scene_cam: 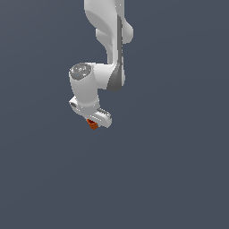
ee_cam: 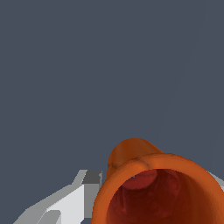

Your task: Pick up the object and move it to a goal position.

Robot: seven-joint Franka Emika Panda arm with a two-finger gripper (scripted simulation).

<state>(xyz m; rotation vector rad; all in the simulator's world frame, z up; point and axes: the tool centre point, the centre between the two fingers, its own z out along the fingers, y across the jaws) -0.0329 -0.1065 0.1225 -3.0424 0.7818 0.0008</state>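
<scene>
The object is a tiny orange-red cup (scene_cam: 92, 124), just visible under the white gripper (scene_cam: 94, 122) in the exterior view. In the wrist view the cup (ee_cam: 131, 157) fills the lower part of the picture, its round hollow rim turned toward the camera. A white finger (ee_cam: 65, 203) lies against its side, and a sliver of the other finger shows on the opposite side. The gripper is shut on the cup. The cup is held up off the ground, with only plain grey behind it.
The white arm (scene_cam: 109, 40) comes down from the top of the exterior view. The rest is a flat dark grey-blue surface (scene_cam: 179, 156) with nothing else on it in view.
</scene>
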